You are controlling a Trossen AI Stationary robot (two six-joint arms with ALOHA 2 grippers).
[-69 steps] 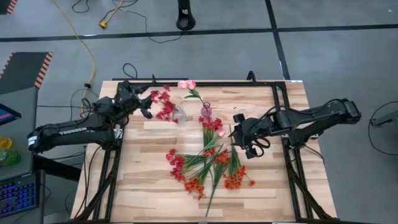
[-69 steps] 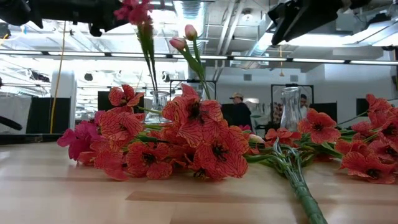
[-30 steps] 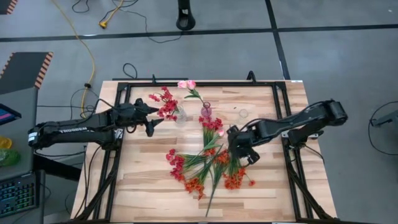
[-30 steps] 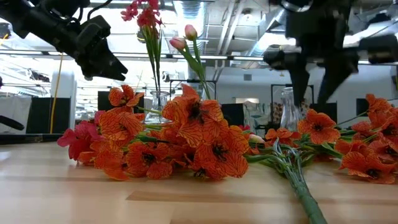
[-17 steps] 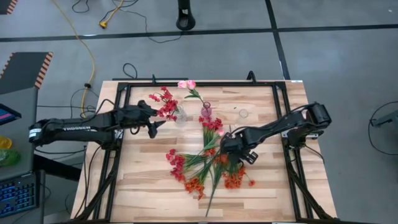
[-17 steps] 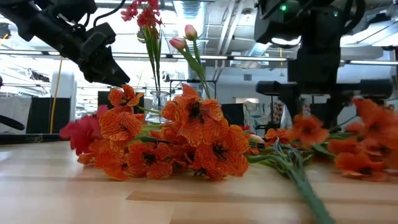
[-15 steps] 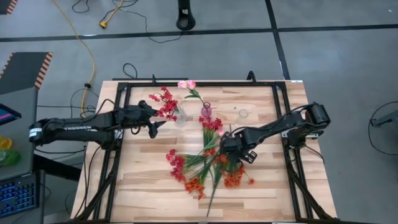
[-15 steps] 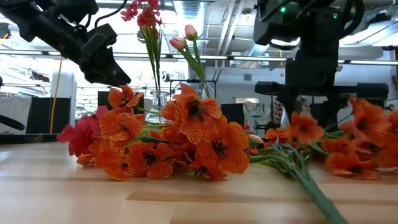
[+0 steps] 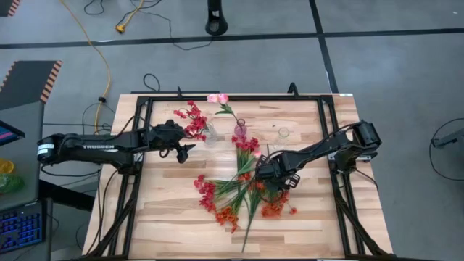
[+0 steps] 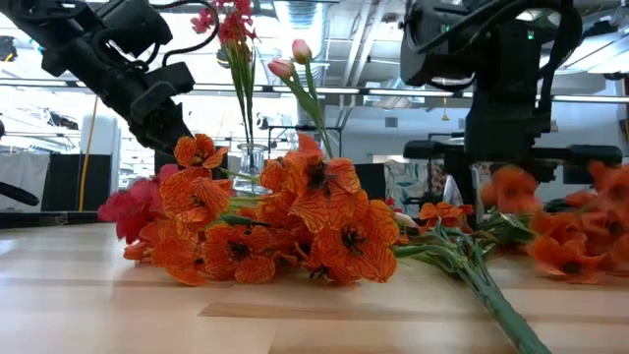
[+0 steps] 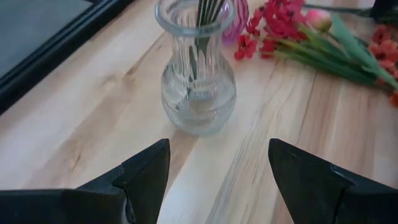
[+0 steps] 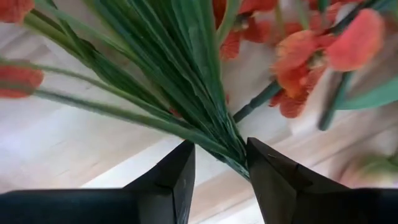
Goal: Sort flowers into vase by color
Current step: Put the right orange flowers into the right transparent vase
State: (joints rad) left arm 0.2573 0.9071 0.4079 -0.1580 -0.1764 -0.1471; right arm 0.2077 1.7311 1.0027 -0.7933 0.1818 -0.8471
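Reaching into the pile of artificial flowers (image 9: 243,190) with long green stems and red and orange blossoms at the middle of the light wooden surface (image 9: 174,217), right of frame centre in the high view: the right pincer (image 9: 278,181), low over the orange sprig (image 9: 273,204). Closing its two dark fingers (image 12: 177,180) on a bunch of green stems (image 12: 186,93) in the right wrist view, gap narrow, stems between the fingers; cannot tell whether gripped firmly. Hovering at the upper left of the surface: the left pincer (image 9: 185,150), fingers spread wide and empty, pointed at a clear ribbed glass vase (image 11: 198,74) just beyond its tips. Standing in that vase: a red sprig (image 9: 190,119). Standing beside it toward centre: a second, pink-tinted vase (image 9: 240,129) with pale pink tulip-like blooms (image 9: 217,98). Sitting farther right, apart: a third small glass vase (image 9: 283,133).
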